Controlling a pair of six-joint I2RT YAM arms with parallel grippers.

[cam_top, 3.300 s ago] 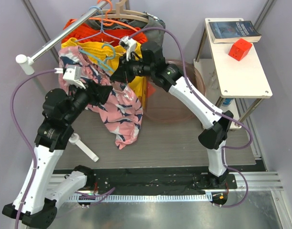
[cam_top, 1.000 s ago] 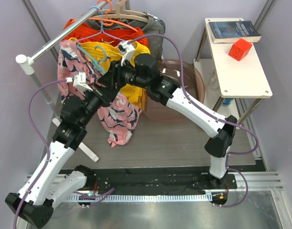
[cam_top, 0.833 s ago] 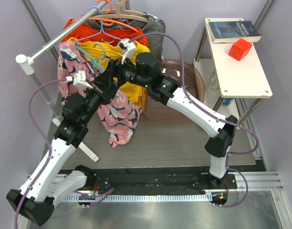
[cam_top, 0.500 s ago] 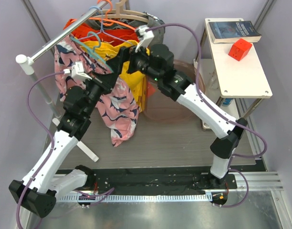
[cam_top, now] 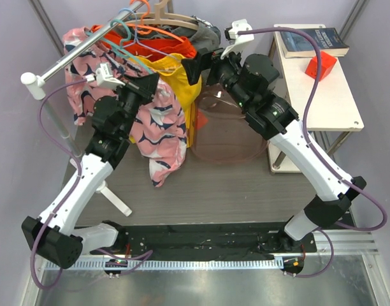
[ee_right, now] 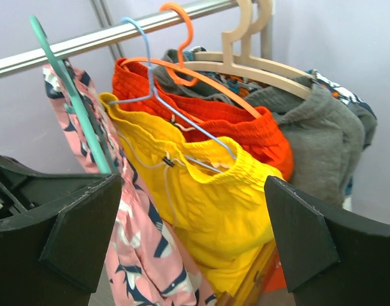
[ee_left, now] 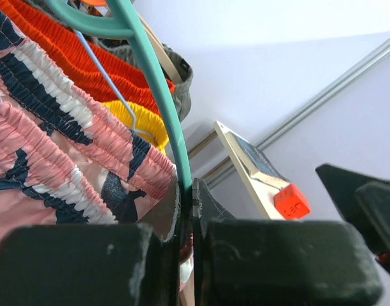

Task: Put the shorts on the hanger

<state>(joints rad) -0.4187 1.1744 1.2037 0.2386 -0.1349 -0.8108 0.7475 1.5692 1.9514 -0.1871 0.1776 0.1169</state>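
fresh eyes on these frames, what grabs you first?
First, the soft pink shark-print fabric shorts hanging over the thin teal plastic hanger at the upper left, with the left pincer clamped on the hanger's arm. Next, the crowded metal rail with bright yellow shorts and orange shorts beside them, and the right pincer wide open in front of those.

On the left wrist cam the thin teal plastic hanger [ee_left: 158, 89] dives between the blurry left fingers [ee_left: 80, 261], so the grip spot is hidden. The pink shark-print fabric shorts [ee_left: 48, 159] run off the left edge. The right fingers [ee_right: 55, 236] are fuzzy black wedges cut off at the bottom edge.
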